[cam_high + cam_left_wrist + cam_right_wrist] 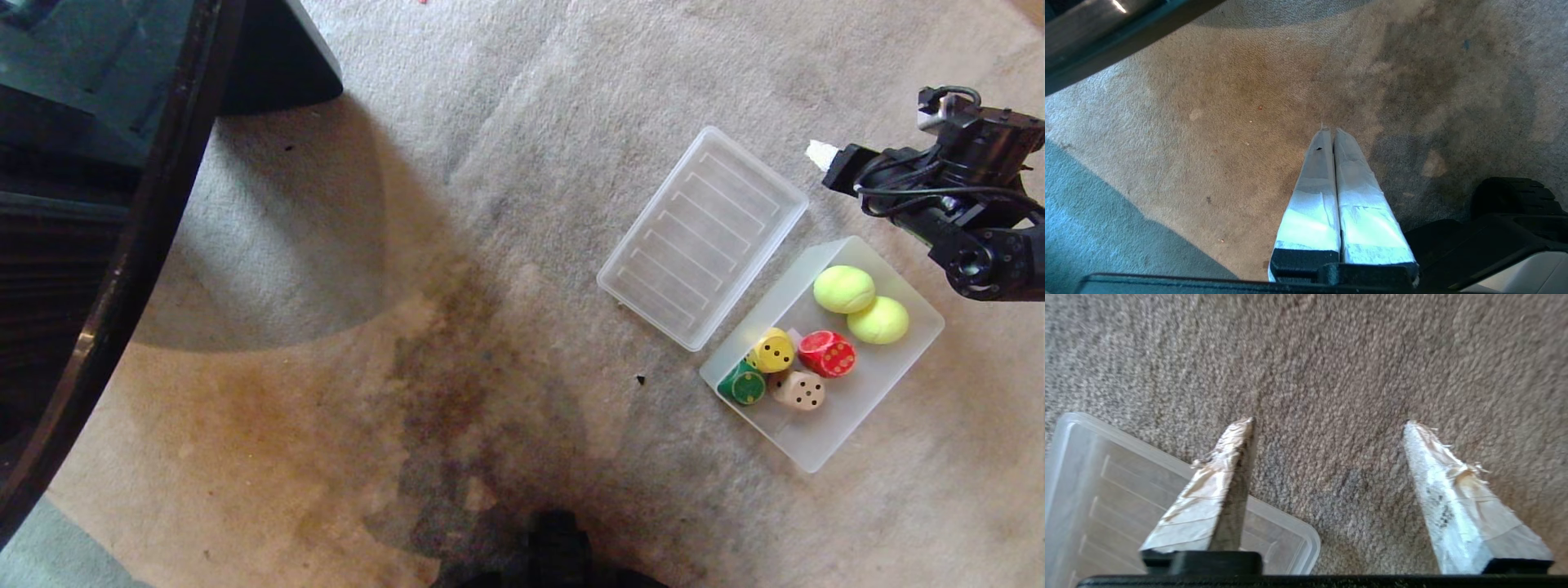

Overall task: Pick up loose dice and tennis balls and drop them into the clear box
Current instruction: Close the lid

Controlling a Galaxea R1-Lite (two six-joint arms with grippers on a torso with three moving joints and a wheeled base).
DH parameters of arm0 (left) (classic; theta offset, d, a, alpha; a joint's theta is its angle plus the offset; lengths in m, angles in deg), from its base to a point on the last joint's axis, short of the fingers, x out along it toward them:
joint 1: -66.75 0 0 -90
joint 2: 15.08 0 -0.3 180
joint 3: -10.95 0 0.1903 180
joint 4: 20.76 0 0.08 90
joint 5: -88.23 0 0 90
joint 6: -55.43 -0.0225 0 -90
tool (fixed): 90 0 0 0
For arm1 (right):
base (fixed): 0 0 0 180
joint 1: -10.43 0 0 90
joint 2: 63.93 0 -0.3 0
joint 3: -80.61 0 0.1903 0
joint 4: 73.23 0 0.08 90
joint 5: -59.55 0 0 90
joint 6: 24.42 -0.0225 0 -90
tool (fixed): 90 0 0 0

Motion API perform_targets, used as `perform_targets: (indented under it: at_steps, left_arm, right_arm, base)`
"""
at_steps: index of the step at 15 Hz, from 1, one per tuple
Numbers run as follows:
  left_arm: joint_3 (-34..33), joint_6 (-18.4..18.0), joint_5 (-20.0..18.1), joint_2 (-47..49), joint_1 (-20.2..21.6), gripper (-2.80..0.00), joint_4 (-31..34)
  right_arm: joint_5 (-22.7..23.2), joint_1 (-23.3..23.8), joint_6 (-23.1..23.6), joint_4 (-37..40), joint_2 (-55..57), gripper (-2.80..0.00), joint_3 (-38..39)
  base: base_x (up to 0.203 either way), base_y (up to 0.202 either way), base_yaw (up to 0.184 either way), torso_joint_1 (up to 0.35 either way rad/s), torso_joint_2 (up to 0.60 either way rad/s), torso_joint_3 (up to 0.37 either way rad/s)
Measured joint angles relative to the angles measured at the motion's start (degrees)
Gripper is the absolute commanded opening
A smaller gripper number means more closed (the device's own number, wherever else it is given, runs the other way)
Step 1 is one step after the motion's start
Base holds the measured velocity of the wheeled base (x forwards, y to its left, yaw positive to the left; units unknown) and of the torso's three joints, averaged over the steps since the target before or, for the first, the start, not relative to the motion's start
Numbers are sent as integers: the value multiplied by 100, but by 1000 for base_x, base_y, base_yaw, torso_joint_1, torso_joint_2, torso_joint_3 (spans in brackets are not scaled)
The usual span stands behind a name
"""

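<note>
The clear box (849, 412) lies on the carpet at the right. Inside it rest two tennis balls (844, 289) (878, 319) at the far end. Near them lie the yellow die (772, 350), red die (826, 354), green die (743, 383) and beige die (798, 389). My right gripper (824, 159) (1329, 420) hovers beyond the box's far end, open, with only carpet between its fingers. My left gripper (1331, 130) is shut and empty over stained carpet, outside the head view.
The flat ribbed lid (702, 237) (1106, 490) lies beside the box, its corner under the right gripper's fingers. Dark furniture (122, 204) fills the left side. A black part of my base (555, 547) shows at the near edge.
</note>
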Motion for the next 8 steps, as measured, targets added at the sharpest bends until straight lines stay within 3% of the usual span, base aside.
perform_targets:
  at_steps: [4, 8]
  left_arm:
    - [0, -2, 0, 0, 0, -280, 0]
    - [0, 0, 0, 0, 0, -280, 0]
  right_arm:
    - [640, -191, -575, 80, -65, 0, -48]
    - [796, -337, -714, 276, -197, 0, -50]
  base:
    - [0, 0, 0, 0, 0, 0]
    - [0, 0, 0, 0, 0, 0]
